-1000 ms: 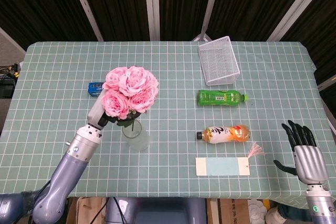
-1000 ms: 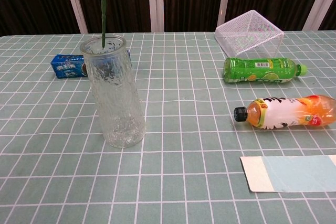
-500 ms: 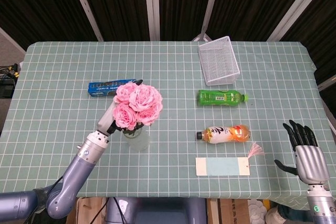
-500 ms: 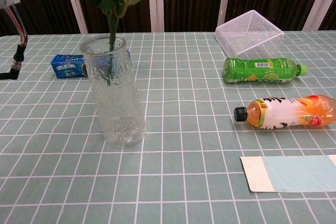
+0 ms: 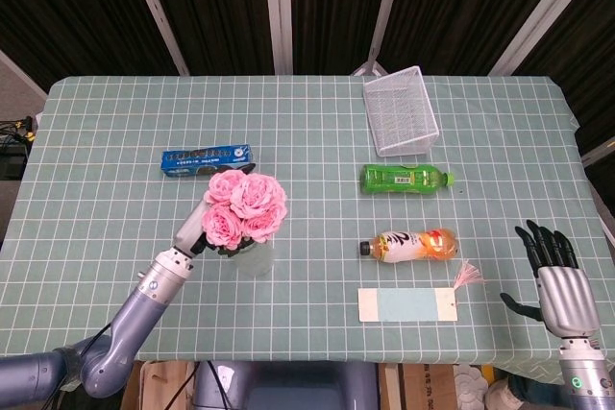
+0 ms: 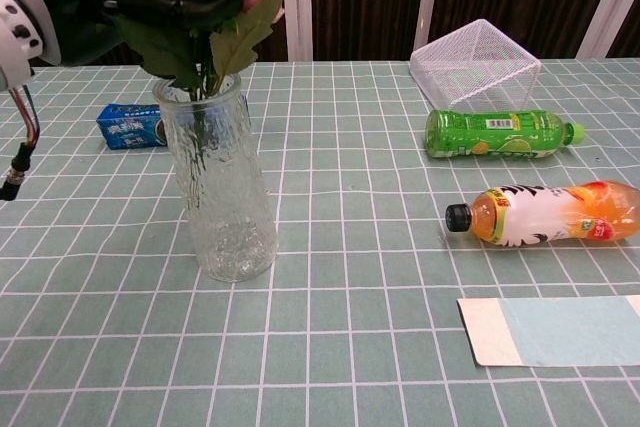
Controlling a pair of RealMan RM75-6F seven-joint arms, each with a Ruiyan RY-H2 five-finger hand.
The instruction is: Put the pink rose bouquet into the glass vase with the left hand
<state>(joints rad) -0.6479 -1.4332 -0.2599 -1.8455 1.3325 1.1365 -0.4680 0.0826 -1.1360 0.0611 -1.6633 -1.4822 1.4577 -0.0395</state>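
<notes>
The left hand point(image 5: 195, 229) holds the pink rose bouquet point(image 5: 243, 208) by its stems, and the stems are down inside the clear glass vase point(image 6: 217, 184) on the table point(image 5: 106, 199). The putting-in step looks almost done. Next the hand should let go gently. The right hand point(image 5: 554, 271) is empty, fingers apart.

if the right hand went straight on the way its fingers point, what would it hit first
The right hand points up the table's right edge, away from the robot. That way looks free; the orange drink bottle and tasselled card lie off to its side, though depth is unclear.
</notes>
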